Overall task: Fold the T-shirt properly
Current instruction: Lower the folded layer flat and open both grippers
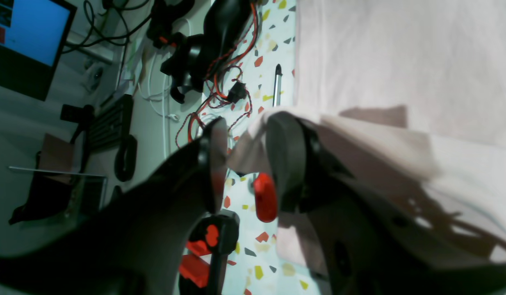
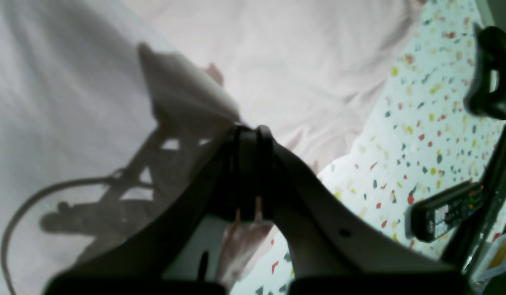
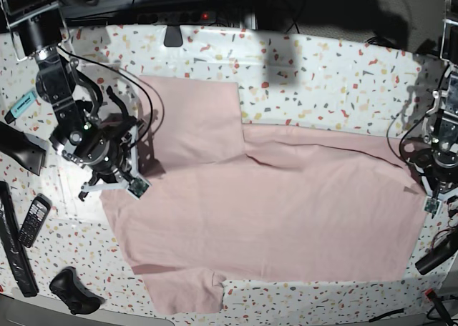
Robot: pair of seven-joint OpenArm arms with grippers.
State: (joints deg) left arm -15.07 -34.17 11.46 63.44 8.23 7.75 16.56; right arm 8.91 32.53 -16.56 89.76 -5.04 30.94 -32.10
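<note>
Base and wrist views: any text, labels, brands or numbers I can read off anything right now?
None can be read.
T-shirt: plain pink side up, no lettering showing.
Remote control: button markings too blurred.
Phone: keypad too small.
Monitor: blue screen, contents blurred.

Remote control (image 3: pixel 33 223) near the terrazzo table's (image 3: pixel 322 68) edge — pen (image 1: pixel 277 84), monitor (image 1: pixel 29 30).
</note>
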